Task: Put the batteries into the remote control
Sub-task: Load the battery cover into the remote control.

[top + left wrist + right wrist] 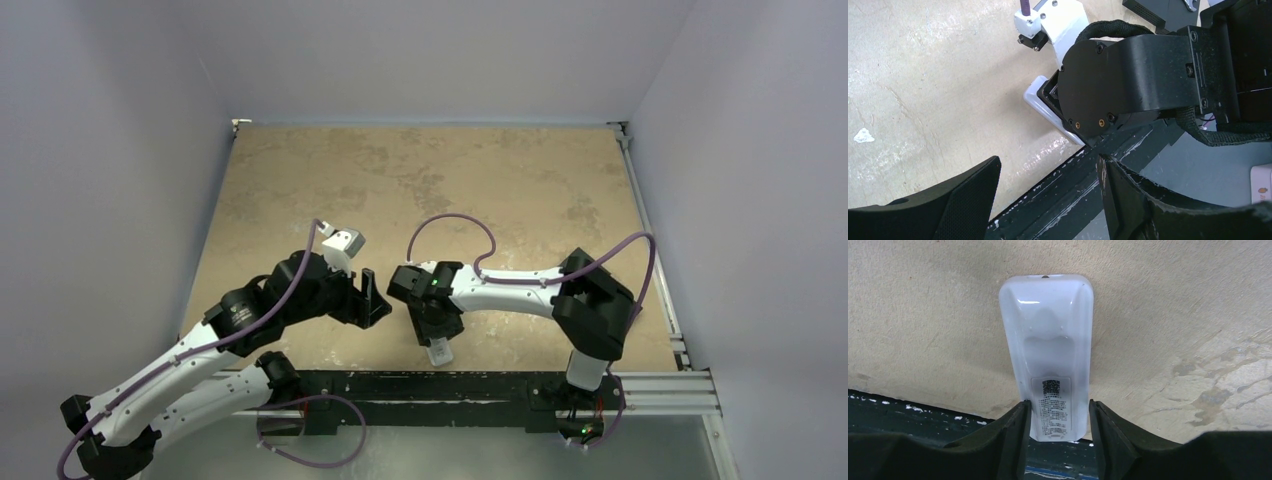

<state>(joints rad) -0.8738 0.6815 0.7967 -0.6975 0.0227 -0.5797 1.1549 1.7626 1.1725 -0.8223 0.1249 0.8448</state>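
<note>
The white remote control (pixel 1053 350) lies flat on the table with its plain back and a printed label facing up, its near end at the table's front edge. My right gripper (pixel 1057 407) straddles that near end, with a thin gap showing at its right finger (pixel 1108 430), so it is open around the remote. From above, the remote control (pixel 438 350) pokes out below the right gripper (pixel 435 325). My left gripper (pixel 375 295) hovers just to the left, open and empty. The left wrist view shows a corner of the remote control (pixel 1040 100). The batteries are out of view.
A dark metal rail (pixel 440 385) runs along the table's front edge under the remote's end. The right arm's black wrist (pixel 1128 85) fills the upper part of the left wrist view. The tan tabletop (pixel 430 180) stretches behind both arms.
</note>
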